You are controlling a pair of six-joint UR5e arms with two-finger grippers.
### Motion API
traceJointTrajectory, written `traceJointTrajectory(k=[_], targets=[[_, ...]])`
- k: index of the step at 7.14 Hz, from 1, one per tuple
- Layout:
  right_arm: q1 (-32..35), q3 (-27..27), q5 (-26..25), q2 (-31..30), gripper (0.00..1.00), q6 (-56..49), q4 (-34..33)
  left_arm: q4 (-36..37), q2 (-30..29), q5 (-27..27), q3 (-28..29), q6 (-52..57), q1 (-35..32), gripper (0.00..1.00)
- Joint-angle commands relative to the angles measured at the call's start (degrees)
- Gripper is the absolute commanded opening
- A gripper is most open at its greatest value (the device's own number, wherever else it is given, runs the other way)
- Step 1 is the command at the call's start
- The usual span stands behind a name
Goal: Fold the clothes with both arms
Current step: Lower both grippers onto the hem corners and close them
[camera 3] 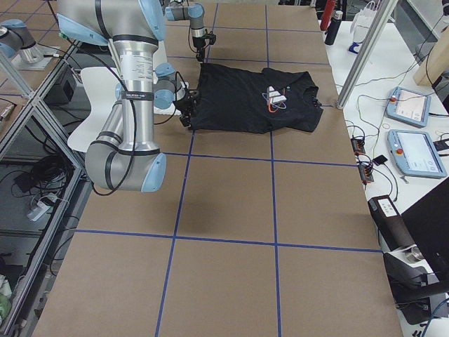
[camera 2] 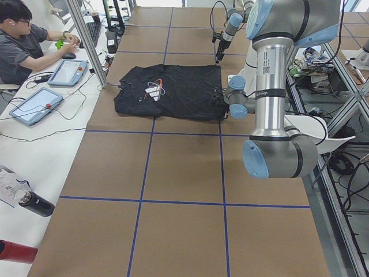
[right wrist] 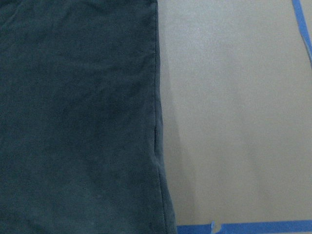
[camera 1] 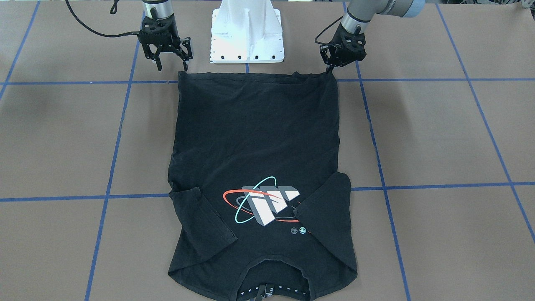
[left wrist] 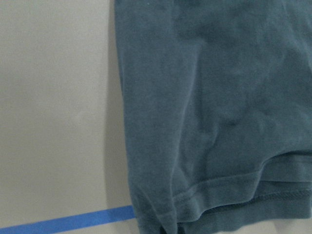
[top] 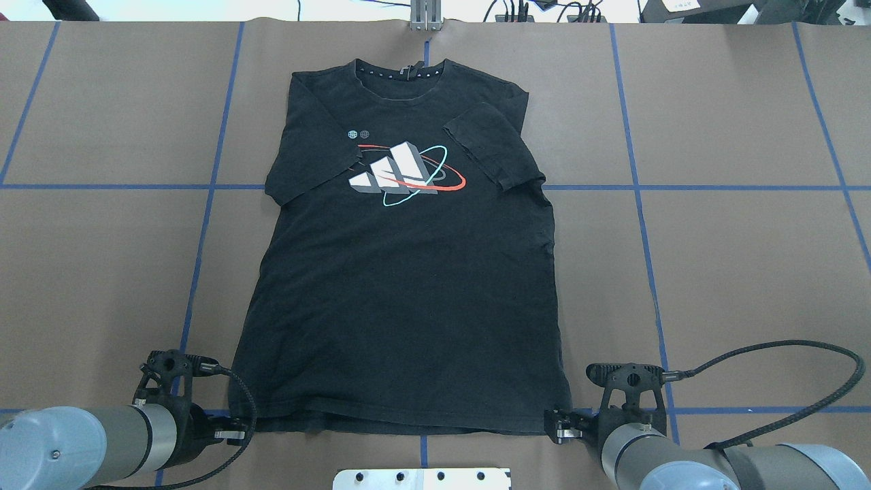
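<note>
The black T-shirt (camera 1: 255, 138) (top: 408, 292) lies flat and print up on the brown table, collar away from the robot, both sleeves folded in over the chest. My left gripper (camera 1: 329, 69) (top: 237, 430) is shut on the hem corner on its side, and the cloth there is slightly raised. My right gripper (camera 1: 172, 65) (top: 554, 425) hangs open just over the other hem corner, fingers apart and holding nothing. The left wrist view shows the hem corner (left wrist: 195, 195). In the right wrist view only the shirt's side edge (right wrist: 156, 122) shows, without fingers.
The white pedestal base (camera 1: 246, 33) stands just behind the hem, between the arms. Blue tape lines (top: 680, 186) grid the table. A person (camera 2: 23, 34) sits at a side bench with tablets (camera 2: 34, 104). Bottles (camera 2: 34, 203) lie there too.
</note>
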Motion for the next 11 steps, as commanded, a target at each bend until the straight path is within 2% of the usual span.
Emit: traceJointTrajectory(k=[1, 3, 5, 11], targets=[[-1.38, -1.31, -1.05, 0.17, 0.74, 0.22, 0.00, 0.00, 0.06, 0.00, -0.50, -0.07, 0.00, 0.00], [-1.91, -1.93, -1.32, 0.35, 0.72, 0.83, 0.09, 0.00, 0.06, 0.00, -0.59, -0.07, 0.00, 0.00], [-2.27, -2.98, -1.32, 1.48, 0.66, 1.28, 0.09, 0.00, 0.06, 0.00, -0.59, 0.02, 0.00, 0.00], [-1.83, -5.00, -1.85, 2.46, 0.61, 0.75, 0.09, 0.00, -0.02, -0.01, -0.68, 0.11, 0.00, 0.00]])
